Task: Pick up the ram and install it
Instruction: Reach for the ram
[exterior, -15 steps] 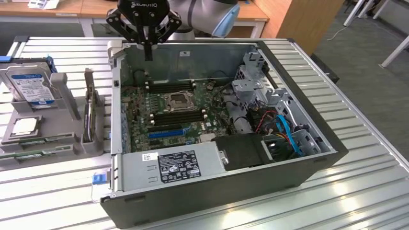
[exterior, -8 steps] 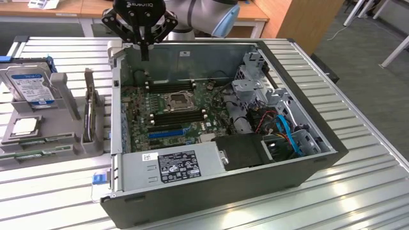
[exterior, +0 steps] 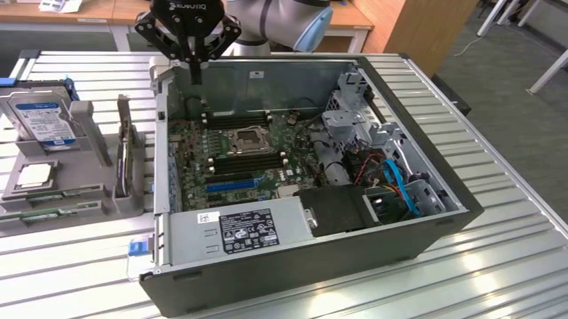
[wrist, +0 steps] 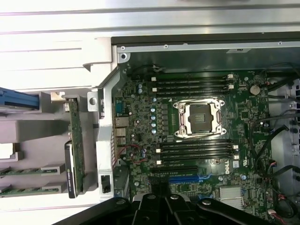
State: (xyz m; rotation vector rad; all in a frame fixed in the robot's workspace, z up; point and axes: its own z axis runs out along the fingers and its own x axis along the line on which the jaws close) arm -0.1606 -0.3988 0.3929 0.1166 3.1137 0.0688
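Exterior view: install not begun. The gripper (exterior: 193,76) hangs shut and empty over the upper-left corner of the computer case (exterior: 355,259). The ram (exterior: 55,195) lies flat in the grey holder (exterior: 84,174) at lower left, with the processor chip (exterior: 34,174) and the upright hard drive (exterior: 40,123). Wrist view: the gripper (wrist: 165,204) is closed. The memory slots (wrist: 194,152) on the motherboard (wrist: 140,122) are bare, and the ram (wrist: 28,171) sits in the holder (wrist: 33,133) outside the case wall.

ROBOTIQ on gripper (exterior: 194,74); Dell logo on mobo (wrist: 233,165).
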